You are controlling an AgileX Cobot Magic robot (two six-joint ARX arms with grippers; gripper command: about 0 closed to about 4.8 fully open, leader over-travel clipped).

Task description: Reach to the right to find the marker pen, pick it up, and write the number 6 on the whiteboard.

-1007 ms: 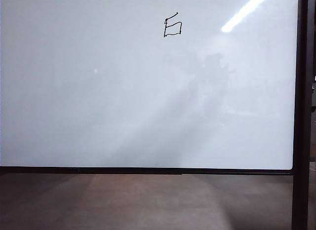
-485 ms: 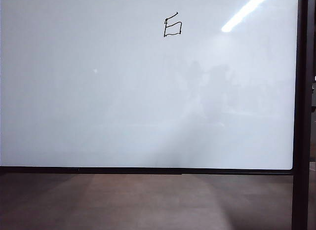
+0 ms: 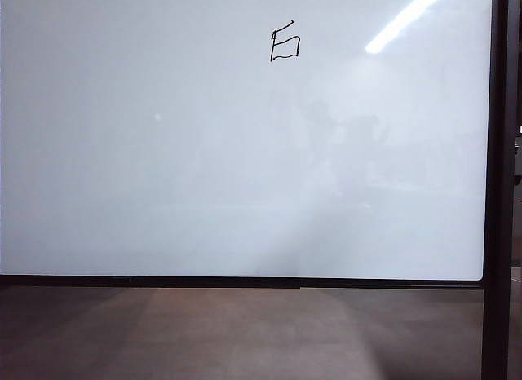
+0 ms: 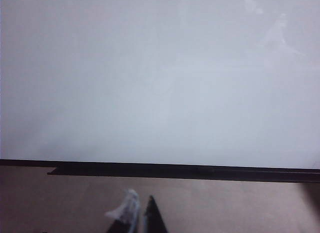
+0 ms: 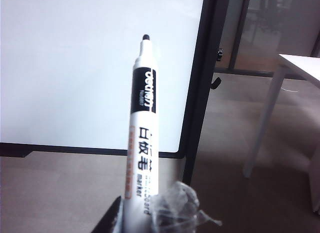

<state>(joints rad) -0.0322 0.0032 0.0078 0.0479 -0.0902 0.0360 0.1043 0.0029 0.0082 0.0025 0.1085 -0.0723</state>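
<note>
one marker pen (image 5: 142,143), tip toward whiteboard (image 5: 75,68)

The whiteboard (image 3: 163,192) stands upright, glossy white in a thin black frame. High up, right of centre, sits a small boxy black 6 (image 3: 285,42). The pen (image 5: 141,133), white with a black band, points its bare dark tip at the board, its base gripped in the right hand (image 5: 145,213).

Ceiling-light glare on glossy whiteboard (image 3: 163,192); soft focus.
</note>
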